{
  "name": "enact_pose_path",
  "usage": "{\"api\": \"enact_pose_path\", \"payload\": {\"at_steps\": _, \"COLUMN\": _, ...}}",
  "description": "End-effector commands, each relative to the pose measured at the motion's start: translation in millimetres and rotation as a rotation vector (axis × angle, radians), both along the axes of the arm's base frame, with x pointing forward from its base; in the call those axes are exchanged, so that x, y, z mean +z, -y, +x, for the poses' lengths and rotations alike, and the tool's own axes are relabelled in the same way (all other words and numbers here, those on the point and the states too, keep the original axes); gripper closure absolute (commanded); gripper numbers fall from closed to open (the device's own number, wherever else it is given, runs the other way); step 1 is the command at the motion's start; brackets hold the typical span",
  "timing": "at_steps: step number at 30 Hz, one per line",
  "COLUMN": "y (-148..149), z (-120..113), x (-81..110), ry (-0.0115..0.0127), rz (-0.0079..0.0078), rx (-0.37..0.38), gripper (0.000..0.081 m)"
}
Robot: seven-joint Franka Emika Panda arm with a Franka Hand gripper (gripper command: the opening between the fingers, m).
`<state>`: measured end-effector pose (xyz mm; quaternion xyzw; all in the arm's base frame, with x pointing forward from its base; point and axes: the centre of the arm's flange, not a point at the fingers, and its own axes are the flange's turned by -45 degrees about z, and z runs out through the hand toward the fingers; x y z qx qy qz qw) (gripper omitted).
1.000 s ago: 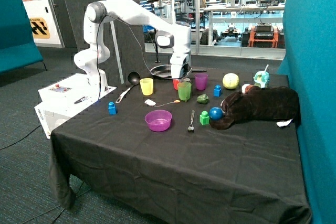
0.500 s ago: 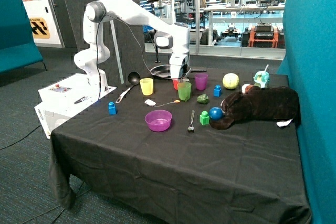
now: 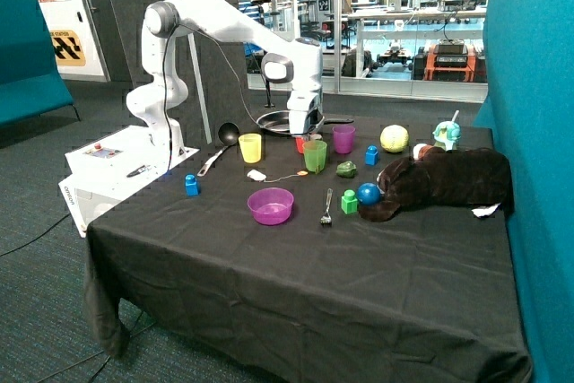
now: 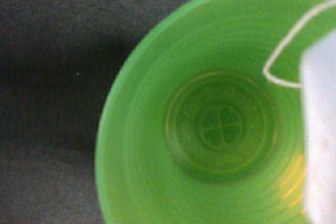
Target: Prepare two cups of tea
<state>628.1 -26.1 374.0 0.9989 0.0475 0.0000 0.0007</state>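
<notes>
At the left edge of the black table (image 3: 269,266) a blue block (image 3: 191,185) stands near the front corner. Farther back lies a black ladle (image 3: 221,143) with a white handle. Just right of it stands a yellow cup (image 3: 250,147). Near that cup, toward the front, one tea bag (image 3: 257,175) lies flat on the cloth, its string running right to a small tag close to the green cup (image 3: 315,156). A purple bowl (image 3: 270,205) sits nearer still, well apart from the cups.

The gripper (image 3: 303,128) hangs right above the green cup's mouth. The wrist view looks straight down into this cup (image 4: 210,129): its bottom is bare, and a second tea bag (image 4: 320,129) with a looped string shows at the picture's edge, over the rim. Whether the jaws are clamped on it cannot be told.

Behind the gripper a dark pan (image 3: 278,120) rests at the far side, with a red cup (image 3: 301,143) partly hidden. A fork (image 3: 326,207) lies in front of the green cup. Right of that come a purple cup (image 3: 343,139), a green block (image 3: 349,202), a blue ball (image 3: 369,194), a small blue block (image 3: 371,156) and a yellow ball (image 3: 394,138). A brown plush toy (image 3: 448,181) sprawls at the right end.
</notes>
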Motion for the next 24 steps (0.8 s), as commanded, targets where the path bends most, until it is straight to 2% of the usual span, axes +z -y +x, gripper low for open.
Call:
{"api": "enact_pose_path", "payload": {"at_steps": 1, "y": 1, "z": 0, "x": -0.4, "ry": -0.0002, "rz": 0.0014, "rx": 0.0, "gripper": 0.015}}
{"api": "enact_pose_path", "payload": {"at_steps": 10, "y": -7, "z": 3, "x": -1.9, "ry": -0.0002, "rz": 0.0014, "rx": 0.01, "gripper": 0.0146}}
{"api": "enact_pose_path", "payload": {"at_steps": 19, "y": -12, "z": -2, "x": 8.8, "ry": -0.0002, "rz": 0.0014, "rx": 0.028, "gripper": 0.0232}}
{"api": "enact_pose_path", "payload": {"at_steps": 24, "y": -10, "z": -21, "x": 14.5, "ry": -0.0002, "rz": 0.0014, "rx": 0.026, "gripper": 0.0287}}
